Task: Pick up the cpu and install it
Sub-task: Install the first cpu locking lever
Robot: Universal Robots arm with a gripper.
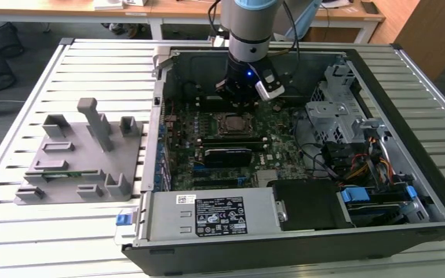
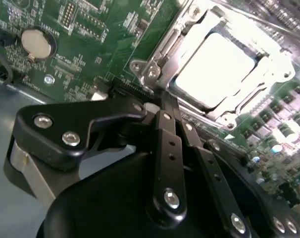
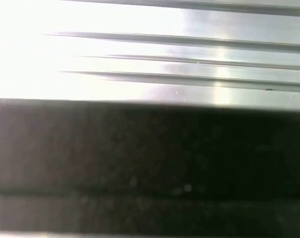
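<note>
My gripper [image 1: 242, 105] hangs inside the open computer case [image 1: 408, 174], just above the circuit board [image 1: 178, 152] near the case's far wall; it is clenched. In the second wrist view its black linkage [image 2: 167, 158] sits just beside the metal socket frame [image 2: 155, 69], and the cpu [image 2: 214, 69] lies flat in that frame, shining bright. The case rests on the slatted table [image 1: 99, 58], toward the exterior view's right edge. A grey plastic fixture [image 1: 83, 156] stands right beside the case, toward the exterior view's left edge.
</note>
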